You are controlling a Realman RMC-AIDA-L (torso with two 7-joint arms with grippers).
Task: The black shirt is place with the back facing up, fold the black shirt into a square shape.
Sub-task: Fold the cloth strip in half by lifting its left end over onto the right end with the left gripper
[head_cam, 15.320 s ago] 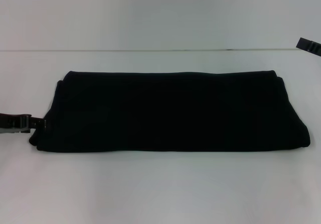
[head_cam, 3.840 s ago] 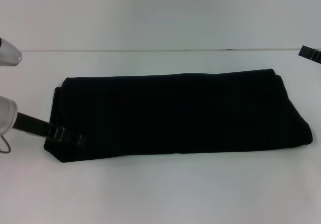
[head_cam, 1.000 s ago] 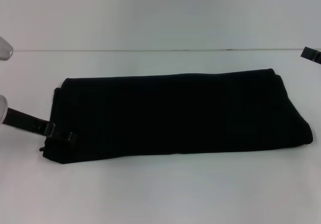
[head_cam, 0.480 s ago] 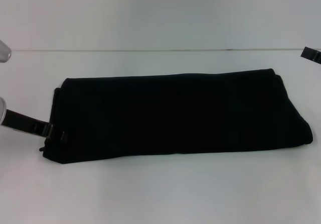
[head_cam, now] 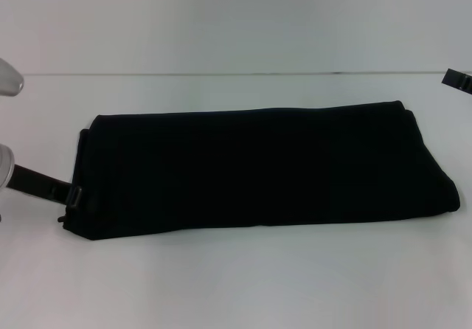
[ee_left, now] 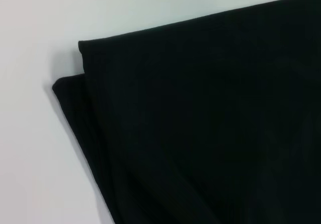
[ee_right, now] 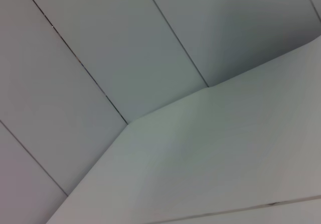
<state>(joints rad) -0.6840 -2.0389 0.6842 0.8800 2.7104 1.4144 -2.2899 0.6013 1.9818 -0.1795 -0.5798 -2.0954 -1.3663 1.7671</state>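
Note:
The black shirt (head_cam: 258, 168) lies on the white table (head_cam: 236, 285) as a long, flat band folded in layers, running left to right. My left gripper (head_cam: 71, 195) reaches in low from the left and meets the shirt's left end near its front corner. In the left wrist view the shirt (ee_left: 210, 133) fills most of the picture, with a layered corner on the white top. My right gripper (head_cam: 458, 80) shows only as a dark tip at the far right, well away from the shirt. No shirt appears in the right wrist view.
The table's back edge (head_cam: 236, 74) runs below a plain pale wall. Bare white tabletop lies in front of and behind the shirt. The right wrist view holds only wall panels (ee_right: 100, 58) and a pale surface (ee_right: 225, 158).
Over the last second my left gripper has been closing at the shirt's left end. The shirt has stayed put. The right gripper has not moved.

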